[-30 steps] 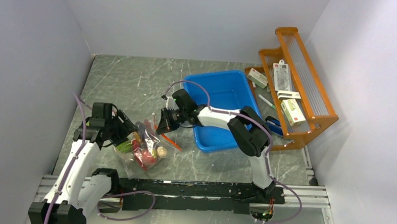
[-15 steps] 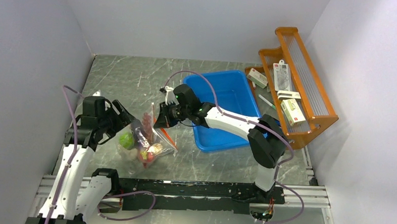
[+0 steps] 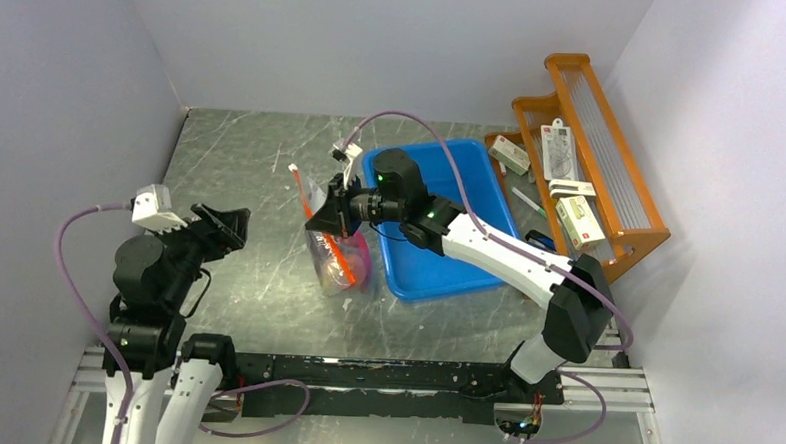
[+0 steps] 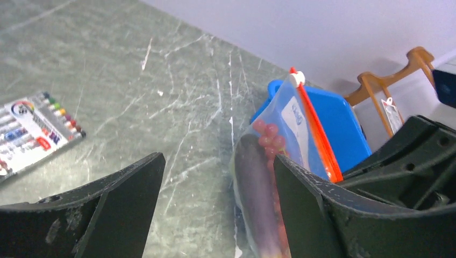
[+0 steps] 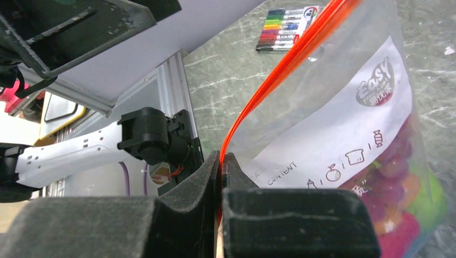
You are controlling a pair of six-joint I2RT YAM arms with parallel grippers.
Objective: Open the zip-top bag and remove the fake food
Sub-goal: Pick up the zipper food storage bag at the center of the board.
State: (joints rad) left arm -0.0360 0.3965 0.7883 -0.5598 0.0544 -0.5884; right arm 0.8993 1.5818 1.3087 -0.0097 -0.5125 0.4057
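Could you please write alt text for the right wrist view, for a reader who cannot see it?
The right gripper is shut on the red-orange zip strip at the mouth of the clear zip-top bag, with colourful fake food bunched at the bag's far end. Beyond it, a pack of markers lies on the grey table.

your zip-top bag [image 3: 330, 241] is up on end just left of the blue bin [image 3: 450, 189], with the right gripper [image 5: 220, 161] clamped on its red-orange zip strip [image 4: 317, 134]. white slider [image 4: 294, 78] sits at the strip's top end. clear plastic, white label panel. fake food [image 5: 398, 188] is all inside, slumped low: purple eggplant [image 4: 257, 183], red grapes [image 4: 267, 134], green and orange pieces. can't tell if the bag's bottom touches the table [image 3: 242, 155].
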